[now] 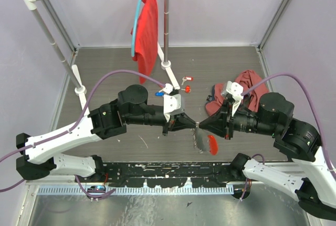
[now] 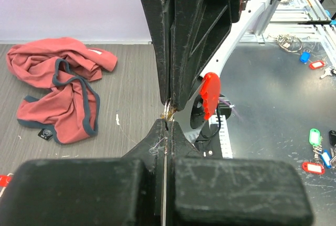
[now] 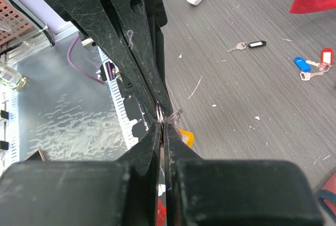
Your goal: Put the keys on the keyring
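Both pincers [image 1: 196, 125] closed, tip-to-tip at keyring [image 1: 211, 144]

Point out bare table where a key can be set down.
Free: the strip between left arm and black rail; the far-left corner between rack post and hanging shirt; the far edge behind the crumpled garment. Crowded: the centre, where left gripper and right gripper meet above the keyring, and around the keys.

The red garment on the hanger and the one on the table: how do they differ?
Colour: the hanging garment is bright red, the crumpled garment duller, with dark trim. Pose: the hanging garment drapes straight down from a blue hanger, the crumpled garment lies in a heap. Both are reddish cloth.
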Controlling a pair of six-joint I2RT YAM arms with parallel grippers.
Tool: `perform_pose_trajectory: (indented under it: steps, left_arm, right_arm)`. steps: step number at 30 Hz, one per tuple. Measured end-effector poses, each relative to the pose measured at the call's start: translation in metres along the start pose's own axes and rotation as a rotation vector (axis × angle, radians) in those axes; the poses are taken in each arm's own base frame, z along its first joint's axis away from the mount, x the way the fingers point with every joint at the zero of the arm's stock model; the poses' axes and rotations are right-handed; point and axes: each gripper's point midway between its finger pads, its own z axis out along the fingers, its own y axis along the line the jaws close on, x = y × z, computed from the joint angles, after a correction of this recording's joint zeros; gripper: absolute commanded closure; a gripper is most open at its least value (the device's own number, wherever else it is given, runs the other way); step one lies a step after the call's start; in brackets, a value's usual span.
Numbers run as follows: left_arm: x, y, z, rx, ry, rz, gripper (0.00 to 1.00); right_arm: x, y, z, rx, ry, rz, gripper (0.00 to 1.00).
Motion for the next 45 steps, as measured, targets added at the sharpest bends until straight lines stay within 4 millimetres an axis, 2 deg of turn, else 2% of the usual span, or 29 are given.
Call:
perform_pose_trajectory:
  steps: [4, 5, 8, 12, 15, 20, 24, 31, 36, 45]
  left_arm:
    - [0.000, 0.000, 0.000, 0.000, 0.000, 0.000, 1.00]
    - [0.000, 0.000, 0.000, 0.000, 0.000, 0.000, 0.97]
    - [0.000, 0.000, 0.000, 0.000, 0.000, -0.004, 0.80]
    - [-0.001, 0.000, 0.000, -0.006, -0.004, -0.011, 0.64]
    - [-0.006, 0.002, -0.003, -0.023, -0.020, -0.010, 0.58]
    - [-0.015, 0.005, -0.010, -0.052, -0.047, -0.002, 0.63]
    - [-0.013, 0.007, -0.009, -0.059, -0.040, -0.003, 0.66]
    - [0.004, 0.012, 0.006, -0.059, 0.024, -0.016, 0.67]
    - [0.022, 0.014, 0.014, -0.047, 0.084, -0.029, 0.74]
    - [0.032, 0.013, 0.024, -0.030, 0.131, -0.026, 0.83]
  right_arm:
    - [-0.001, 0.001, 0.000, -0.006, -0.002, -0.008, 0.99]
    - [-0.001, 0.001, 0.000, -0.008, -0.002, -0.009, 0.99]
    - [0.000, 0.001, 0.000, -0.011, -0.001, -0.016, 0.99]
    - [0.001, -0.002, 0.001, -0.001, 0.033, -0.034, 0.99]
    - [0.004, -0.009, 0.003, 0.028, 0.092, -0.044, 0.99]
    - [0.015, -0.019, 0.006, 0.063, 0.179, -0.058, 0.99]
    - [0.022, -0.024, 0.006, 0.074, 0.226, -0.065, 0.99]
    - [0.025, -0.024, 0.003, 0.072, 0.272, -0.080, 0.99]
    - [0.027, -0.025, 0.002, 0.069, 0.290, -0.093, 0.99]
    - [0.033, -0.024, 0.000, 0.064, 0.322, -0.093, 0.99]
